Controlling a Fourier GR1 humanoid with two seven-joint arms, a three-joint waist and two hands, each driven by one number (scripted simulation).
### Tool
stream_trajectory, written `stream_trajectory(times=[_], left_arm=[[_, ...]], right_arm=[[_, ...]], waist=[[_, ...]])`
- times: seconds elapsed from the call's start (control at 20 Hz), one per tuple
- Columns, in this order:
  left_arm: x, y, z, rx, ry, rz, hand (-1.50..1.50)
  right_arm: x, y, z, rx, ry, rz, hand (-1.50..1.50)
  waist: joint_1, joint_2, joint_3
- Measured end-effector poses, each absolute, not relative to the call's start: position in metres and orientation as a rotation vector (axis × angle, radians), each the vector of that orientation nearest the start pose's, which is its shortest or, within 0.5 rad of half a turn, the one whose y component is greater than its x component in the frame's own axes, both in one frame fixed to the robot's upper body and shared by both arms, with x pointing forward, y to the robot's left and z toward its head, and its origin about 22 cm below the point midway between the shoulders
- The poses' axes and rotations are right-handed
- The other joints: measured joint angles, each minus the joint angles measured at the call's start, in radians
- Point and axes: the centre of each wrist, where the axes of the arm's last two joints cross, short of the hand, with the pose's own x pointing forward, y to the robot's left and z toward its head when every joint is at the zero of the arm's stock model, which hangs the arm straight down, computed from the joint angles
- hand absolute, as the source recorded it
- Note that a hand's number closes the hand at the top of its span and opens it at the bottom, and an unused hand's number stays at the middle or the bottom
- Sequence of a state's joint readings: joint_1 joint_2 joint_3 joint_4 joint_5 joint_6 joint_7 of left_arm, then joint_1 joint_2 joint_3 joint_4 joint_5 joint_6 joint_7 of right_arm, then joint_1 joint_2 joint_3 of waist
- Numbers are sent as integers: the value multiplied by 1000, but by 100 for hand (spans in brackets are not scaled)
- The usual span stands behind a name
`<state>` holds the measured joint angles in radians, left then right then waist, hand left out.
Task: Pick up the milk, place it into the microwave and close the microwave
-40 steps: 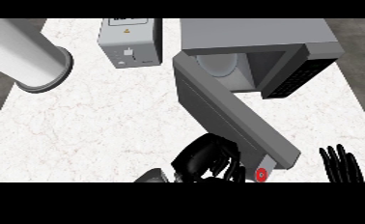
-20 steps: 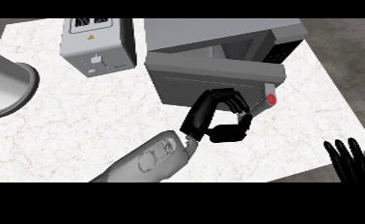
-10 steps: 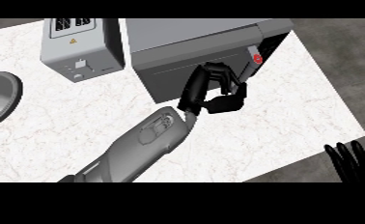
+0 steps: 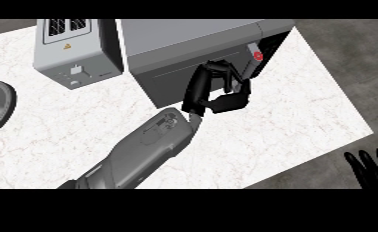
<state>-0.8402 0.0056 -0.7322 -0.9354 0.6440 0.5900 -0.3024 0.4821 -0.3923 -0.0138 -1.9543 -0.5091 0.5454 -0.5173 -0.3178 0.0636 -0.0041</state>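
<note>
Head view shows you the left hand (image 4: 215,90), fingers curled and holding nothing, against the microwave (image 4: 193,43) door at upper centre. Your right hand (image 4: 363,168) rests open at lower right; milk isn't visible.

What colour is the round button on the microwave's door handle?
Red. The button shows in the head view, on the end of the nearly shut microwave door's handle.

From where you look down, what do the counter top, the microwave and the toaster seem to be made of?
The counter top looks like white marble or a marble-look stone: pale with faint grey-pink veins, matte. The microwave seems painted metal or plastic: flat grey panels, no shine, and a red button at its right. The toaster looks like light grey metal, smooth, with dark slots on top; plastic cannot be excluded.
</note>
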Motion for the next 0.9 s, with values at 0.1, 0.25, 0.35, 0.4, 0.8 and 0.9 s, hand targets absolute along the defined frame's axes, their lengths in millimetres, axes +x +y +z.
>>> stream_trajectory(times=[0.1, 0.25, 0.35, 0.4, 0.8, 0.9], left_arm=[[332, 10, 48, -249, -1757, -201, 150], [332, 10, 47, -246, -1771, -190, 150], [333, 10, 46, -244, -1779, -181, 150], [333, 11, 46, -242, -1782, -176, 150], [333, 12, 43, -228, -1800, -138, 150], [333, 11, 43, -224, -1802, -131, 150]], right_arm=[[125, -323, 42, 578, -1995, 156, -150], [126, -323, 46, 595, -1997, 160, -150], [126, -323, 48, 608, -1995, 164, -150], [125, -323, 49, 611, -1993, 170, -150], [126, -327, 63, 625, -2023, 195, -150], [125, -327, 65, 628, -2022, 196, -150]], waist=[[-5, 1, 1], [-9, 2, 1], [-11, 3, 2], [-13, 3, 2], [-27, 1, 2], [-29, 2, 3]])
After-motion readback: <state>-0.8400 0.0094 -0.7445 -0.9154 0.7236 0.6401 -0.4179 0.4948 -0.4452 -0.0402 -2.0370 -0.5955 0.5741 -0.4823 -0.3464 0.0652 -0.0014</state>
